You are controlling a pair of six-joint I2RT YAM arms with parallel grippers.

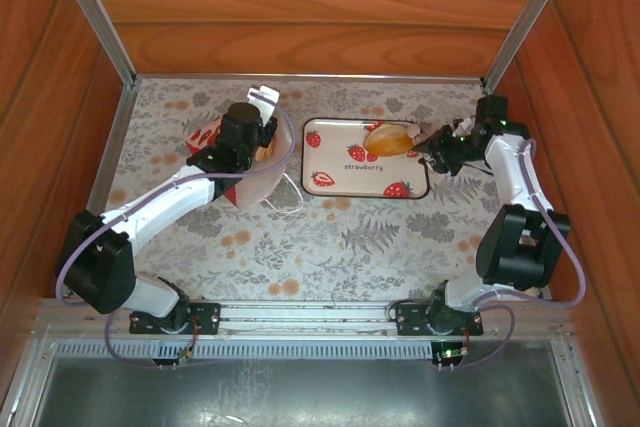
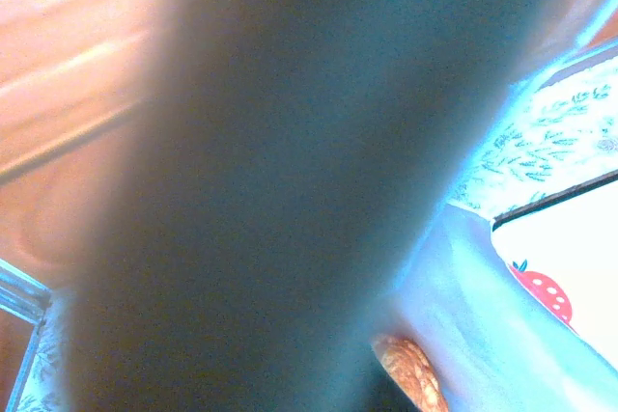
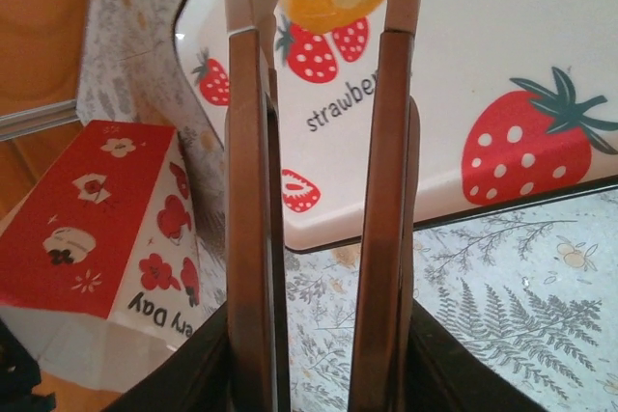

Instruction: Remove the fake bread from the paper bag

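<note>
One piece of fake bread shows in the left wrist view as a golden, crusty edge low against the white inner wall of the paper bag. So little of it is visible that neither its long axis nor its heading can be told. The bag stands toward the far left of the tabletop, just left of the strawberry tray. The left gripper hangs over the bag's mouth, pointing mostly sideways, and this piece lies straight below and ahead of it. The left arm is by far the nearer one. Its wrist picture is mostly a dark blur, so I cannot tell whether its jaws are apart or closed. A second piece, an oval bun, lies in the far right corner of the tray with its long axis roughly along the tray's far edge. The right gripper points at it from the tray's right edge. Its fingers are spread and point toward the bun's near end. Whether they press it, merely flank it or stop short of it cannot be told.
</note>
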